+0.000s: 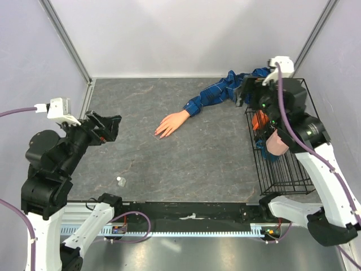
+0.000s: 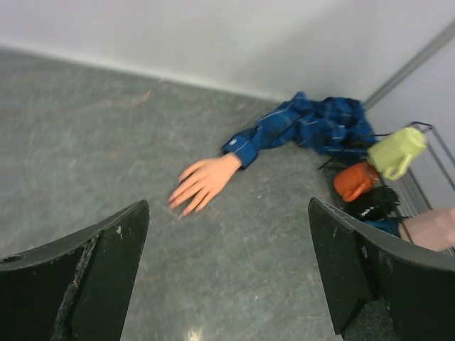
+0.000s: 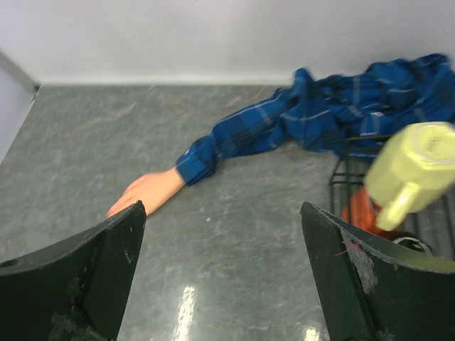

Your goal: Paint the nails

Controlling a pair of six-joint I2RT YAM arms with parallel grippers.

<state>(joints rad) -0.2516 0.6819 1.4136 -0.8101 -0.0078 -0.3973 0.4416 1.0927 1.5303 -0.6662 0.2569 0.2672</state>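
A peach mannequin hand (image 1: 171, 124) lies flat on the grey table, sticking out of a blue plaid sleeve (image 1: 211, 96). Its nails (image 1: 158, 134) point to the near left and are too small to make out. My left gripper (image 1: 107, 129) hovers open at the left, well away from the hand (image 2: 205, 181), with nothing between its fingers (image 2: 114, 263). My right gripper (image 1: 248, 90) hangs open above the sleeve's far end, beside the basket. In the right wrist view the hand (image 3: 148, 192) is partly behind the left finger (image 3: 106, 263).
A tiny clear bottle with a white cap (image 1: 120, 181) stands near the table's front edge at the left. A black wire basket (image 1: 282, 169) at the right holds an orange thing (image 1: 260, 119), a yellow-green cup (image 3: 416, 170) and a peach-coloured form (image 1: 276, 142).
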